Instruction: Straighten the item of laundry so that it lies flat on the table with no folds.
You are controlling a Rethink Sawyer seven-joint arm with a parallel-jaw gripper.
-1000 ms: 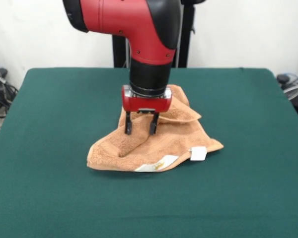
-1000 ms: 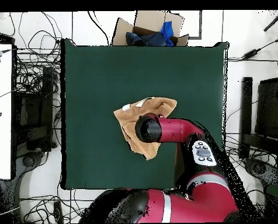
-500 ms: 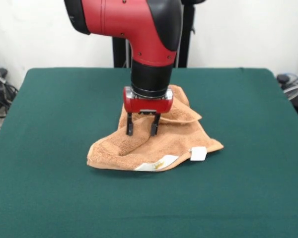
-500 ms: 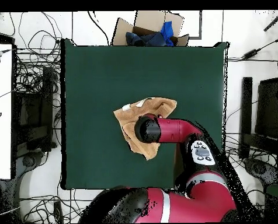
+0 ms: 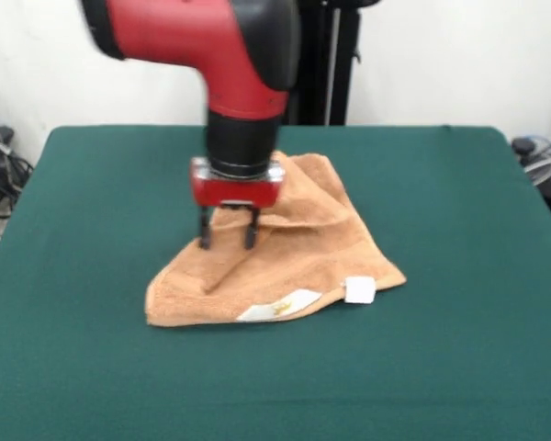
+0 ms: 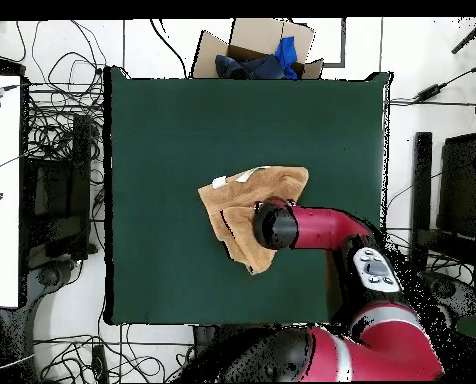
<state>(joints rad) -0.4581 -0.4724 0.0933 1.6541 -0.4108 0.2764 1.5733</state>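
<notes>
The orange-tan towel (image 5: 321,248) lies crumpled near the middle of the green table (image 5: 459,184), with folds bunched at its far side. Its white tag (image 5: 359,290) and white label strip (image 5: 275,306) lie along the near hem. My gripper (image 5: 228,241) points straight down over the towel's left part. Its fingers stand apart and the tips touch a raised fold. In the overhead view the towel (image 6: 244,200) lies at the centre of the table (image 6: 182,120), and the arm's wrist (image 6: 275,224) covers the gripper.
A cardboard box (image 6: 257,50) with blue cloth in it stands beyond the table's far edge in the overhead view. A white desk (image 6: 0,190) and cables lie to the left. The robot's pedestal (image 5: 335,64) stands behind the table.
The gripper has moved left in the front view. The towel has shifted a little the same way. The gap between the fingers looks unchanged.
</notes>
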